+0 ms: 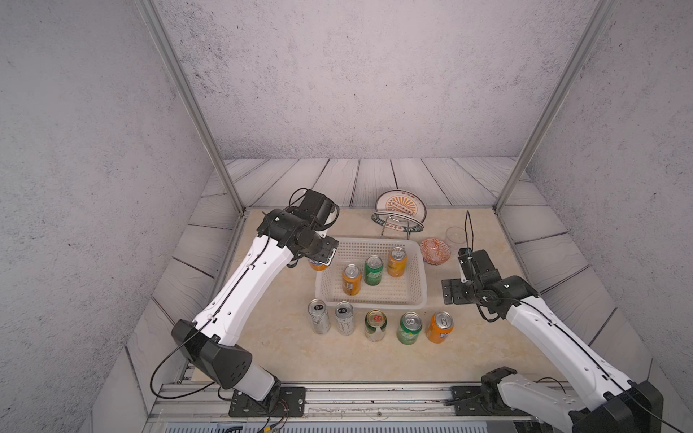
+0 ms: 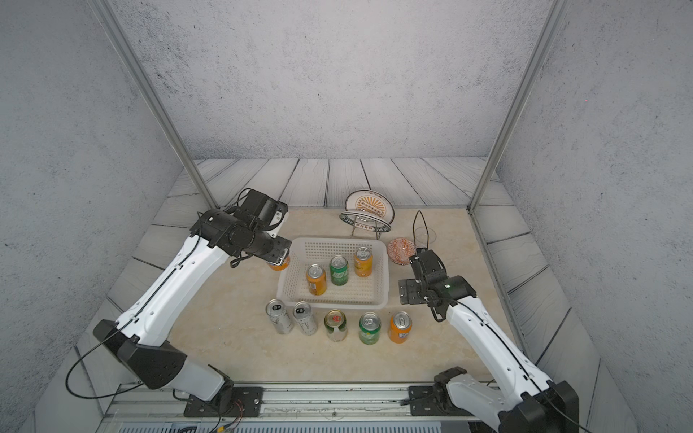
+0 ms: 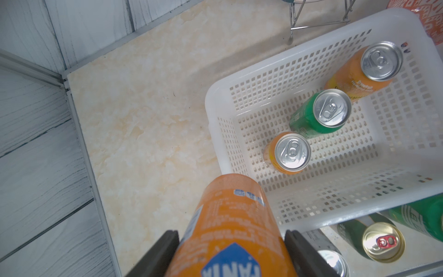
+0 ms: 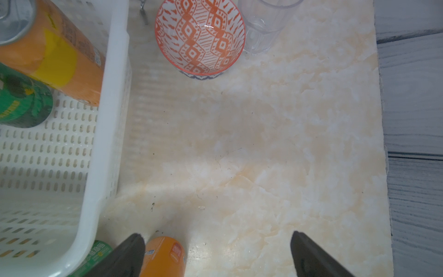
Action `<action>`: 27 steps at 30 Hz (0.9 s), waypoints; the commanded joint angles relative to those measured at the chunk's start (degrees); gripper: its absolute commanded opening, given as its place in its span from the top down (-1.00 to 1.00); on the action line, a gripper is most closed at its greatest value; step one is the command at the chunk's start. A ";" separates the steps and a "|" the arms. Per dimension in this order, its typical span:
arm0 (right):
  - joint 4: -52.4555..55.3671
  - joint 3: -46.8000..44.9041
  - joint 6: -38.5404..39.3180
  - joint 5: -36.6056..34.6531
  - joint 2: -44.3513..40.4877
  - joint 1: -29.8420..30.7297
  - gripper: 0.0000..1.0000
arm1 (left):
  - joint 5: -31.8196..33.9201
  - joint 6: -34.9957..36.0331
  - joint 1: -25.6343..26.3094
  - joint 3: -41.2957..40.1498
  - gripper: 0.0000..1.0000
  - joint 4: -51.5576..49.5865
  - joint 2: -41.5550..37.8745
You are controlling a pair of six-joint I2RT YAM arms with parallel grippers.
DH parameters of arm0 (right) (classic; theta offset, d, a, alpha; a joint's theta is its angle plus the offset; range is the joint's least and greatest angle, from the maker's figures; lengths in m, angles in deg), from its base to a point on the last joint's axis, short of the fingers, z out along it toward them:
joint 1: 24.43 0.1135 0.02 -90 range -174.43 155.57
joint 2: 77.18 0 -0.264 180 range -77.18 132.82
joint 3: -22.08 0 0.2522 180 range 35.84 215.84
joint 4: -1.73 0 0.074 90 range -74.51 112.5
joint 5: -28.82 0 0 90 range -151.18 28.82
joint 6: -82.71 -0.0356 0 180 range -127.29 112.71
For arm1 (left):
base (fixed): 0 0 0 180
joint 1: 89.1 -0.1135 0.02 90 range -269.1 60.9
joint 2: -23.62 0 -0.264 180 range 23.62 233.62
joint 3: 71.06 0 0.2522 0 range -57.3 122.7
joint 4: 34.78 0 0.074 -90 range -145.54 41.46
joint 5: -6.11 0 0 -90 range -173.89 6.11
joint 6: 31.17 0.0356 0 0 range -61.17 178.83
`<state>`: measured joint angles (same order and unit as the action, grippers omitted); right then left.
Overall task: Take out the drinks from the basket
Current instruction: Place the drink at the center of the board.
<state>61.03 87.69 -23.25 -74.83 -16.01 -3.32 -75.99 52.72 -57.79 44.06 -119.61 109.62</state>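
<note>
My left gripper (image 3: pixel 231 237) is shut on an orange can (image 3: pixel 230 215), held tilted just outside the left rim of the white basket (image 1: pixel 375 304); in a top view the wrist hides most of that can (image 1: pixel 318 264). Three cans stand upright in the basket: an orange one (image 1: pixel 351 279), a green one (image 1: pixel 373 270) and another orange one (image 1: pixel 397 261). My right gripper (image 1: pixel 458 275) hangs open over bare table to the right of the basket, its fingers (image 4: pixel 134 249) holding nothing.
Several cans stand in a row in front of the basket: two slim silver (image 1: pixel 318 316), green with gold (image 1: pixel 375 325), green (image 1: pixel 409 328), orange (image 1: pixel 439 327). Behind are a plate rack (image 1: pixel 399 213), a red-patterned bowl (image 4: pixel 200 38) and a clear glass (image 4: pixel 263 24).
</note>
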 commanded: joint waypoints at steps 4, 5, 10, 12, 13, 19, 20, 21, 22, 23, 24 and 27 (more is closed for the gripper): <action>0.16 -0.40 0.28 -0.32 -0.52 -0.36 -0.99 | -1.09 -2.13 0.24 -2.58 -0.27 -3.84 -9.15; 0.16 -0.35 0.32 -0.26 -0.41 -0.40 -0.99 | -1.35 -2.62 0.24 -2.98 -0.26 -4.73 -10.33; 0.16 -0.27 0.32 -0.15 -0.25 -0.61 -0.99 | -3.26 -5.14 0.59 -5.89 -0.25 -7.93 -16.29; 0.21 -0.19 0.31 -0.19 -0.20 -0.56 -0.98 | -4.30 -6.15 0.76 -7.47 -0.24 -8.36 -18.30; 0.21 -0.18 0.29 -0.03 -0.16 -0.61 -0.99 | -4.84 -6.67 1.02 -8.22 -0.24 -8.67 -19.09; 0.35 -0.19 0.32 -0.19 -0.07 -0.63 -0.99 | -6.66 -9.78 4.53 -12.50 -0.20 -8.99 -21.48; 0.34 -0.19 0.32 -0.24 -0.08 -0.66 -0.99 | -6.37 -10.57 6.02 -13.08 -0.20 -8.79 -21.78; 0.38 -0.18 0.32 -0.24 -0.02 -0.71 -0.99 | -6.03 -11.31 7.25 -13.65 -0.20 -8.59 -21.94; 0.46 -0.18 0.32 -0.30 -0.02 -0.76 -0.99 | -5.46 -12.26 8.88 -14.20 -0.20 -8.43 -22.10; 0.41 -0.18 0.30 -0.32 -0.03 -0.75 -0.99 | -5.02 -13.41 10.48 -14.72 -0.20 -8.26 -22.24; 0.43 -0.18 0.24 -0.40 0.00 -0.71 -0.99 | -4.31 -14.33 11.81 -15.05 -0.20 -8.14 -22.35; 0.39 -0.18 0.19 -0.50 0.05 -0.71 -0.99 | -2.07 -17.47 16.80 -16.54 -0.20 -7.48 -22.37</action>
<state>61.06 87.69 -23.23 -74.83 -16.01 -3.78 -80.58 39.45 -43.93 27.74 -129.38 88.75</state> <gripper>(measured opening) 0.994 0.718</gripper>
